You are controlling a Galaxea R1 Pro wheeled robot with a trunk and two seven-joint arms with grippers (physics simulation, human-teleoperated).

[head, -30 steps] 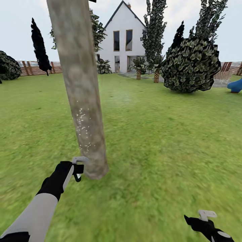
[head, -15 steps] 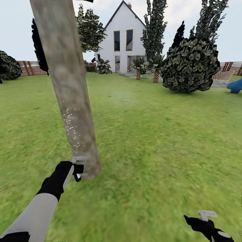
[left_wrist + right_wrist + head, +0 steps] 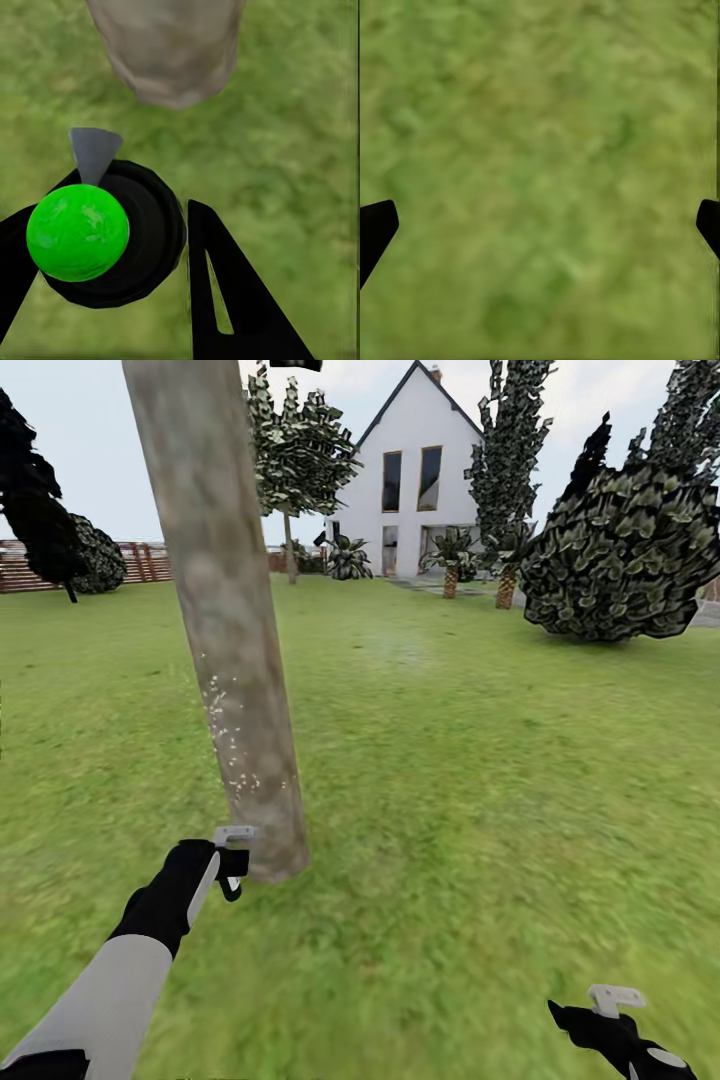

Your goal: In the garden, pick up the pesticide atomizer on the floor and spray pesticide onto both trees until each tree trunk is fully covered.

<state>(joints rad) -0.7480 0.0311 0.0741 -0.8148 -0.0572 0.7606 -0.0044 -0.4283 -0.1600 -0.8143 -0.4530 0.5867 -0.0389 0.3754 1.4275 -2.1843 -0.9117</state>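
A thick, leaning, grey-brown tree trunk (image 3: 228, 640) rises from the garden lawn (image 3: 480, 780) just ahead of my left arm. White pesticide specks (image 3: 232, 745) dot its lower part. My left gripper (image 3: 232, 860) hovers at the trunk's base, shut on the pesticide atomizer (image 3: 112, 240). In the left wrist view the atomizer is a dark round body with a bright green spot (image 3: 77, 232), held between the black fingers (image 3: 225, 300), and the trunk base (image 3: 169, 52) lies just beyond. My right gripper (image 3: 612, 1005) hangs low at the right over grass, its fingers (image 3: 375, 229) wide apart and open.
A white house (image 3: 420, 480) stands far behind, with short palms (image 3: 450, 560) in front of it. A big dark leafy bush (image 3: 620, 550) is at the right, a thin-trunked tree (image 3: 290, 470) beyond the trunk. The wooden fence (image 3: 40, 565) runs at the far left.
The whole picture has shifted right, so the camera has turned left. Both arms keep their places in the view. The speck patch on the trunk stays about the same.
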